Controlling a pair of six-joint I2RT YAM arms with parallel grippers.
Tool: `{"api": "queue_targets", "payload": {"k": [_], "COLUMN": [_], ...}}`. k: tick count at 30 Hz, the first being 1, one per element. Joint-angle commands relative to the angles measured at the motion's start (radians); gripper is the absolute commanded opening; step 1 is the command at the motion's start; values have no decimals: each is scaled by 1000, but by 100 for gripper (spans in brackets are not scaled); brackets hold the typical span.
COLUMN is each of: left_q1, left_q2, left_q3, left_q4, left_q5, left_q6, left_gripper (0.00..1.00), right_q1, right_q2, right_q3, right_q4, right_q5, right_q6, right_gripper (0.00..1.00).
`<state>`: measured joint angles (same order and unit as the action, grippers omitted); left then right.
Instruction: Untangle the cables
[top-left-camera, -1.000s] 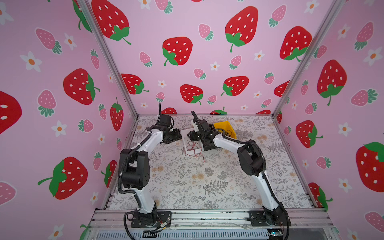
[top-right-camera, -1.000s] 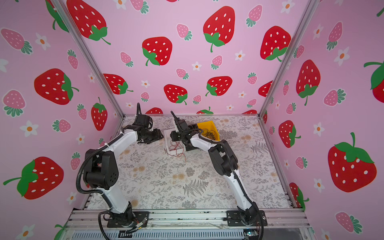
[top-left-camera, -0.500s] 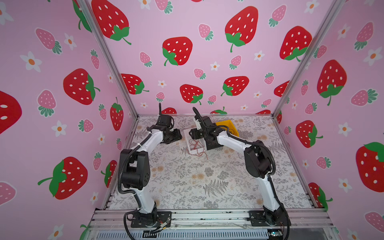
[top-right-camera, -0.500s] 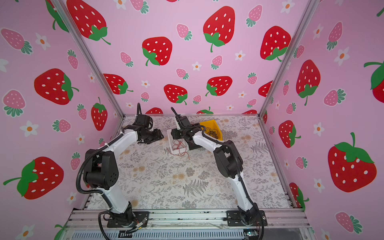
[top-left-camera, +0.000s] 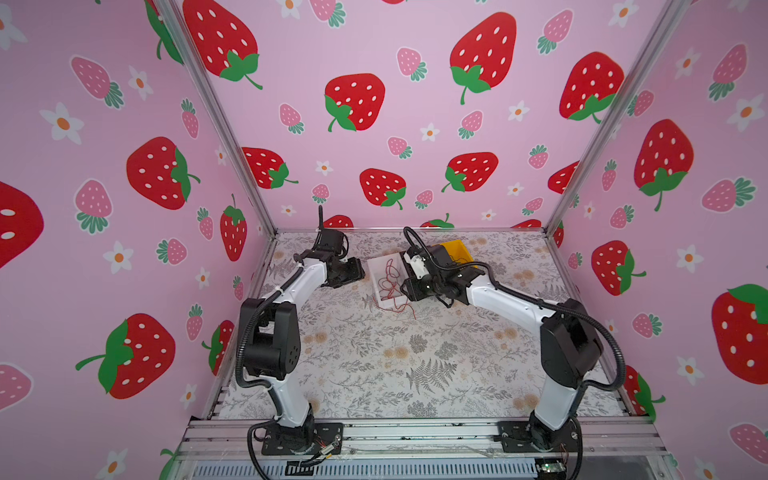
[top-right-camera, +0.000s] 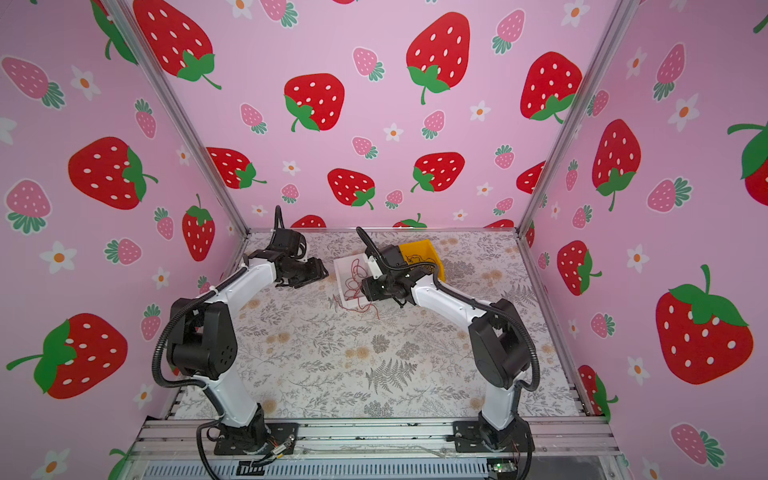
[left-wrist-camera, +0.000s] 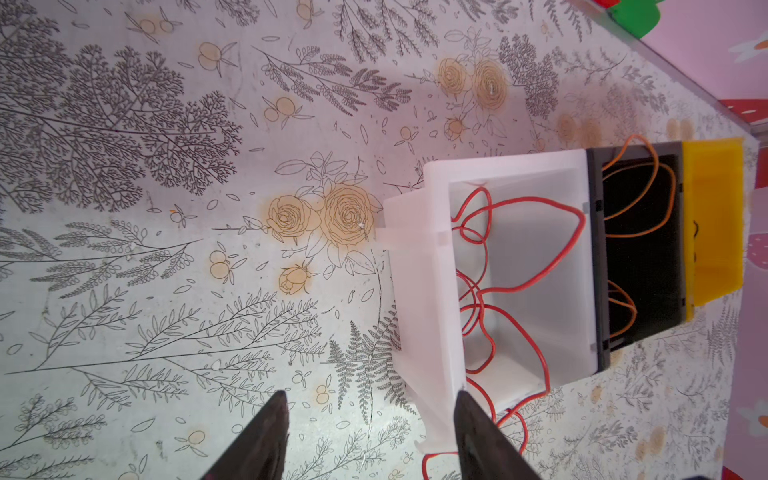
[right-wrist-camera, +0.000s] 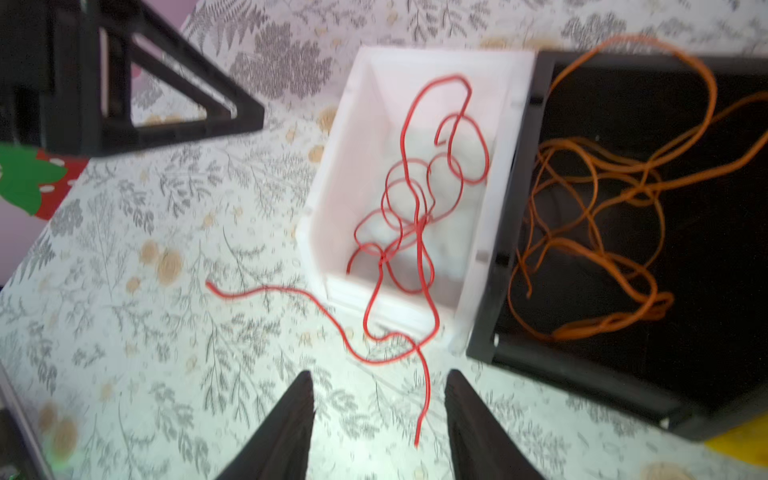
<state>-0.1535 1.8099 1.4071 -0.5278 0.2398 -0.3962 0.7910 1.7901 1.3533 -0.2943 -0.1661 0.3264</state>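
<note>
Seems nearly done: got red cables (right-wrist-camera: 420, 237) in the white bin (right-wrist-camera: 440, 58), orange cables (right-wrist-camera: 602, 324) in the black bin (right-wrist-camera: 505, 216). Need to tuck that red tail off the table (right-wrist-camera: 166, 332). Holding nothing with left gripper (left-wrist-camera: 370, 436) or right gripper (right-wrist-camera: 380, 424), both partly open.

In both top views the right arm (top-left-camera: 498, 297) hides most of the black bin (right-wrist-camera: 582, 378) and its cables (right-wrist-camera: 611, 322); the right wrist view is blurred.
</note>
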Motion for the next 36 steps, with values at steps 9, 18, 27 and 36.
{"api": "queue_targets", "payload": {"k": [9, 18, 27, 36], "left_q1": [-7, -8, -8, -8], "left_q2": [-35, -31, -18, -20], "left_q3": [10, 13, 26, 24], "left_q4": [-2, -9, -17, -18], "left_q5": [-3, -11, -13, -16], "left_q6": [15, 13, 14, 13], "left_gripper": [65, 65, 65, 65], "right_q1": [-31, -47, -47, -48], "right_q2": [132, 210, 260, 177], "right_q3": [-81, 6, 87, 94], "right_q4": [-96, -88, -105, -17], "right_q5": [-105, -137, -162, -145], "right_q6": [-137, -166, -172, -79], "right_gripper": [49, 36, 16, 0]}}
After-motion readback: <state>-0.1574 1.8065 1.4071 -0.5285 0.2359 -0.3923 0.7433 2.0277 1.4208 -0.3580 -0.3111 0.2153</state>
